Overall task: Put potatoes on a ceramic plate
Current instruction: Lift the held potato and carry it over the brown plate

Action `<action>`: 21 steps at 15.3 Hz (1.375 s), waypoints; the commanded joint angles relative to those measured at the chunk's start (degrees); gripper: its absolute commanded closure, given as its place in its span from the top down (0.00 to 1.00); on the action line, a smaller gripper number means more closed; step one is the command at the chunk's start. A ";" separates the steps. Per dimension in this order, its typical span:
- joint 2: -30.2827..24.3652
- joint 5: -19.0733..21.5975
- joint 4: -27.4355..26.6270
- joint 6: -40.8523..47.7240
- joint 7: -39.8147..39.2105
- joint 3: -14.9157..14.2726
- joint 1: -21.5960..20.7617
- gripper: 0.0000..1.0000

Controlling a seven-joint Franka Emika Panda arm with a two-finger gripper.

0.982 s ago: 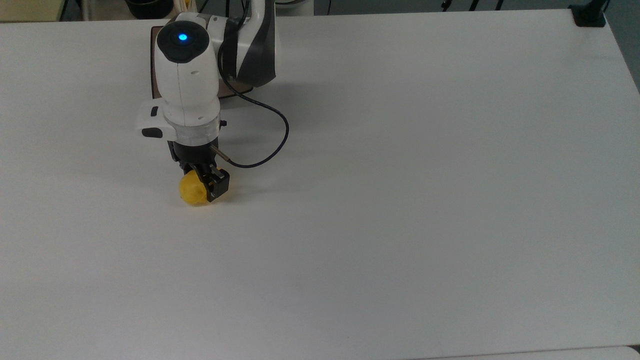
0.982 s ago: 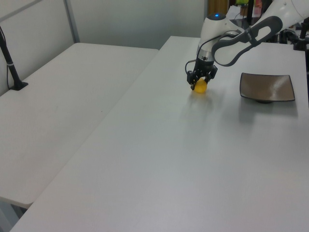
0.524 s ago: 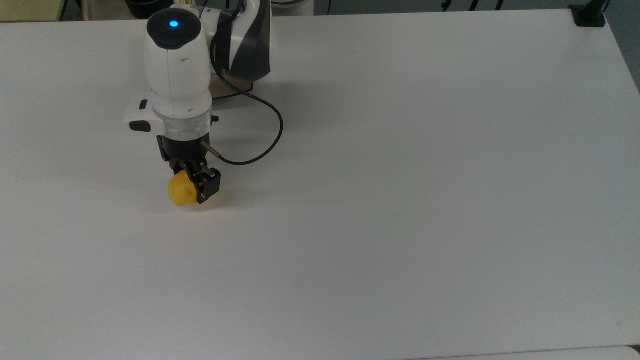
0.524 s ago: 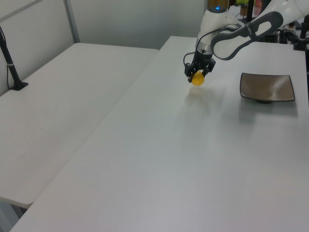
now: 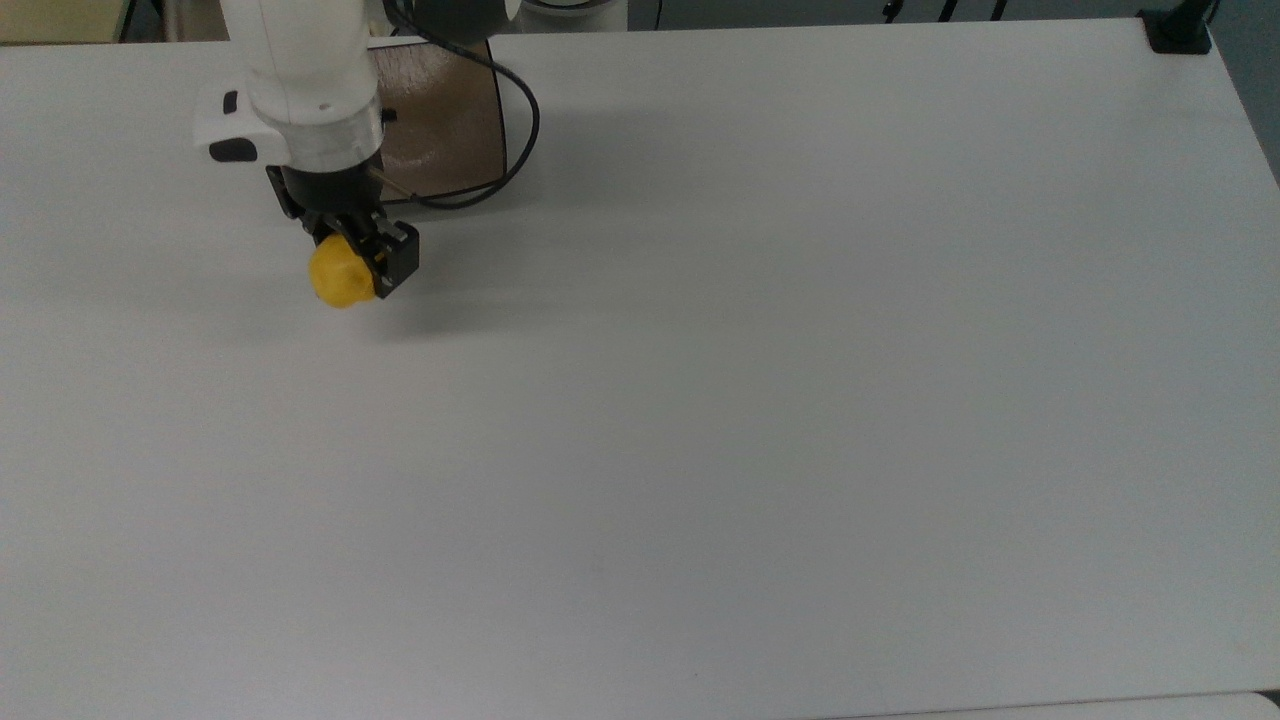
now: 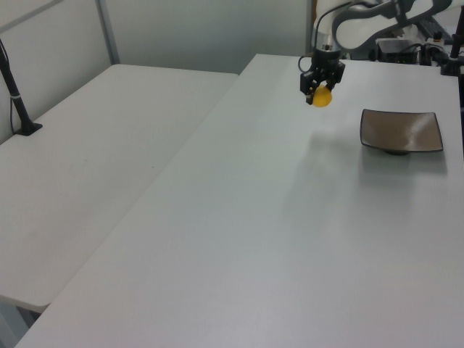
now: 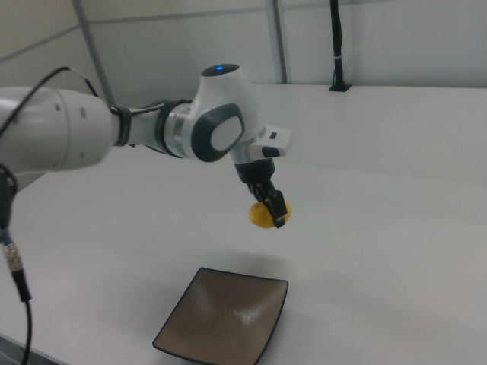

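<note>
My gripper (image 5: 355,262) (image 6: 320,90) (image 7: 270,211) is shut on the yellow potato (image 5: 338,279) (image 6: 322,98) (image 7: 260,216) and holds it in the air well above the white table (image 5: 760,380). The square brown ceramic plate (image 5: 445,140) (image 6: 401,130) (image 7: 224,319) sits on the table with nothing on it. In the top view it lies just beyond the gripper, partly hidden by the arm. The left view has the potato hanging to the left of the plate, and in the right view it hangs above and behind the plate's far edge.
A black cable (image 5: 520,130) loops from the wrist over the plate's corner in the top view. A second white table (image 6: 109,145) stands alongside at the left view's left, with a black post (image 6: 18,101) on it.
The gripper has lifted the potato off the table and carried it up and toward the plate. The arm now covers less of the plate in the top view.
</note>
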State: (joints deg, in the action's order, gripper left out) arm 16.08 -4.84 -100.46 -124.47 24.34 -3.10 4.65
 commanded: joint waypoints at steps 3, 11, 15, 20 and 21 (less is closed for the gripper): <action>-14.48 1.50 -14.04 8.72 -13.34 -1.20 0.45 0.47; -17.92 1.06 -21.97 11.01 -17.48 -2.52 -0.26 0.72; -17.48 1.06 -21.88 10.74 -17.48 -2.52 -0.26 0.73; -17.48 1.06 -21.71 10.74 -17.40 -2.52 -0.26 0.90; -17.48 1.06 -21.62 10.83 -17.40 -2.61 -0.26 0.91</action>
State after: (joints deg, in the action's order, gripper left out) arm -0.55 -4.53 -121.41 -113.50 8.14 -5.01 5.06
